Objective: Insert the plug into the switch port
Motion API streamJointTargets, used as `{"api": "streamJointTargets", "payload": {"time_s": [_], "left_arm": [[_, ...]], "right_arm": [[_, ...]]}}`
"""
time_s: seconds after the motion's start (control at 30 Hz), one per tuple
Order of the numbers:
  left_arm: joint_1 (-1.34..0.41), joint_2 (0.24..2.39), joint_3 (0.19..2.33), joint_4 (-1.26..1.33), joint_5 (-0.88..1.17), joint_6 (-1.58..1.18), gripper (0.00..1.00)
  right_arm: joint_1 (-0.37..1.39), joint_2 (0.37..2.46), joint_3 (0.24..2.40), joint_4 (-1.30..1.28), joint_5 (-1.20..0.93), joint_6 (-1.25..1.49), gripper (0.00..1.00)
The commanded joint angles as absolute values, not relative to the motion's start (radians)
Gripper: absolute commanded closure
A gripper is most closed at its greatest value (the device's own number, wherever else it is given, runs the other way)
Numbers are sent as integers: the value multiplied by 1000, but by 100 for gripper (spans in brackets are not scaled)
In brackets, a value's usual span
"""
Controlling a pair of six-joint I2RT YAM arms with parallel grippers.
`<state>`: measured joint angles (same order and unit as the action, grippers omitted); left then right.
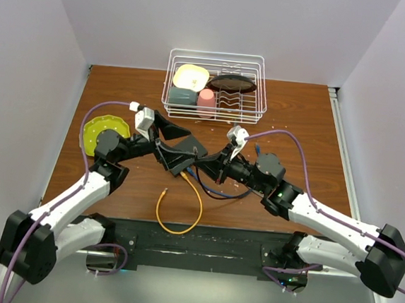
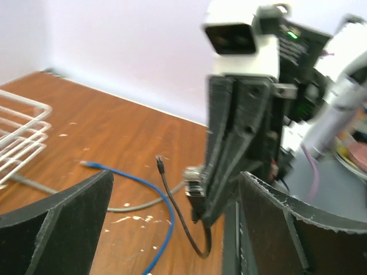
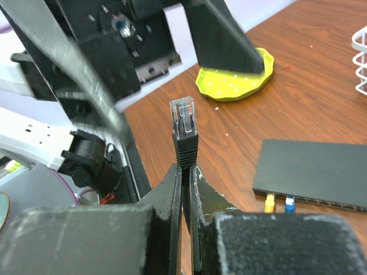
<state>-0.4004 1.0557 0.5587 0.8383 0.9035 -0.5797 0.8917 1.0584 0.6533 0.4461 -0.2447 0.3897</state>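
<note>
While the right gripper (image 3: 184, 169) pinches a black cable just under its clear plug (image 3: 182, 117) — jaws almost touching, the plug standing up above the fingertips — the left gripper (image 2: 176, 183) hangs close by with its fingers spread wide. Near the middle of the table (image 1: 298, 117) lies the flat dark switch (image 3: 312, 169), apart from the plug. Its narrow edge of ports holds a yellow connector (image 3: 269, 200) and a blue connector (image 3: 289, 200). An orange cable (image 1: 201, 209) loops by the front edge.
</note>
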Motion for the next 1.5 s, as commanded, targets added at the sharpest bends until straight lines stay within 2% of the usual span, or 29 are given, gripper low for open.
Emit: {"api": "streamJointTargets", "payload": {"time_s": [0.0, 0.1, 0.2, 0.63, 0.93, 1.47], "left_arm": [[-399, 951, 595, 626, 584, -454, 4], [-399, 902, 594, 540, 446, -437, 4], [-399, 879, 577, 517, 396, -433, 4], [-399, 927, 597, 488, 387, -422, 3], [-399, 971, 603, 494, 385, -423, 3], [-397, 1092, 687, 353, 302, -402, 2]], "right_arm": [[891, 1023, 704, 411, -199, 347, 100], [891, 1014, 718, 376, -183, 331, 100], [890, 1012, 736, 322, -153, 307, 100], [890, 1017, 819, 26, 89, 215, 100], [891, 1042, 815, -43, 202, 210, 100], [891, 1292, 977, -207, 235, 201, 100]]}}
